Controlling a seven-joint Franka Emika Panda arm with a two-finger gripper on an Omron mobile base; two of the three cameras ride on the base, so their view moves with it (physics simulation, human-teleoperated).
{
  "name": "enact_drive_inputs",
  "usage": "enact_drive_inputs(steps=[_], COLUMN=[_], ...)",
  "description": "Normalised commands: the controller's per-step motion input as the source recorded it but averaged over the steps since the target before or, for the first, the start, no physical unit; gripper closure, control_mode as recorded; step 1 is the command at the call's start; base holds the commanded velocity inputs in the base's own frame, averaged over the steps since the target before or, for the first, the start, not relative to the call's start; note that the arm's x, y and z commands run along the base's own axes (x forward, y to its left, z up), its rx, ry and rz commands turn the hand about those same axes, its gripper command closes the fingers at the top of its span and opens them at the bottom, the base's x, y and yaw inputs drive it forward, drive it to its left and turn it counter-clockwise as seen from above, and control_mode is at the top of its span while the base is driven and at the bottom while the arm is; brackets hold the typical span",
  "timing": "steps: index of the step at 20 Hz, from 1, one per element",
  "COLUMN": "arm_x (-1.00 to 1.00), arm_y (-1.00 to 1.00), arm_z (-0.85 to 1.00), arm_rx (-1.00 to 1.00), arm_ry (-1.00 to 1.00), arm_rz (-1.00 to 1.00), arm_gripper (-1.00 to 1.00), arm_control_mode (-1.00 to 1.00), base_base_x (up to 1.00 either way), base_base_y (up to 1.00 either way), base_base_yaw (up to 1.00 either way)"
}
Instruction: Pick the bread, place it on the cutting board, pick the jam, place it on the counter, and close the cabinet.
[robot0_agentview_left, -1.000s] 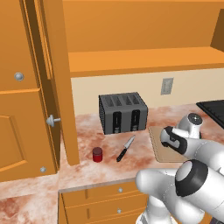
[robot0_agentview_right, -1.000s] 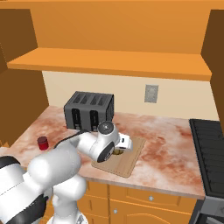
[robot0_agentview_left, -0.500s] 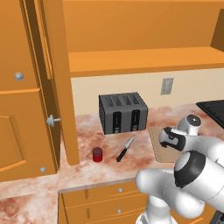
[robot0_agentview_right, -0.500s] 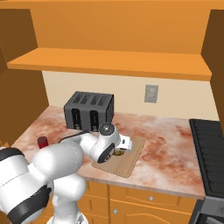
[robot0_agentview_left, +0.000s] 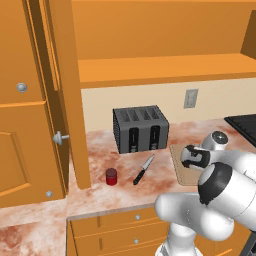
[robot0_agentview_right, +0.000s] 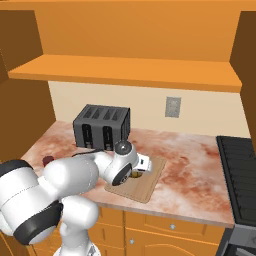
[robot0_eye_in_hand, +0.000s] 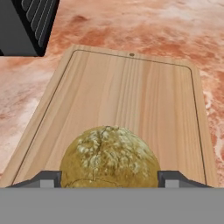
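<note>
The claw (robot0_eye_in_hand: 109, 179) sits low over the cutting board (robot0_eye_in_hand: 131, 100), its two tips flanking the bread (robot0_eye_in_hand: 109, 159), grasping it (or perhaps just letting go). The placing step looks nearly done; next, release fully and lift clear. Farther left on the bench (robot0_agentview_left: 100, 150), a knife (robot0_agentview_left: 143, 169) lies just beside the jam (robot0_agentview_left: 111, 176). Behind stands a toaster (robot0_agentview_left: 140, 128), and the cabinet (robot0_agentview_left: 30, 95) door hangs open.

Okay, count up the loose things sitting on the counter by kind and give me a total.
Toaster: 1
Knife: 1
Jam jar: 1
Cutting board: 1
Bread roll, on the board: 1
Total: 5
</note>
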Motion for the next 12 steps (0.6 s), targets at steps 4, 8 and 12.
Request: enact_drive_inputs(steps=[4,8,12], arm_x=[0.08,0.06,0.0], arm_y=[0.0,0.0,0.0], arm_z=[-0.09,-0.1,-0.02], arm_rx=[0.0,0.0,0.0], arm_ry=[0.0,0.0,0.01], arm_rz=[0.0,0.0,0.0], arm_gripper=[1.0,1.0,-1.0], arm_control_mode=[-1.0,-1.0,-1.0], base_base_x=[0.0,0.0,0.0], base_base_y=[0.0,0.0,0.0], base_base_yaw=[0.0,0.0,0.0])
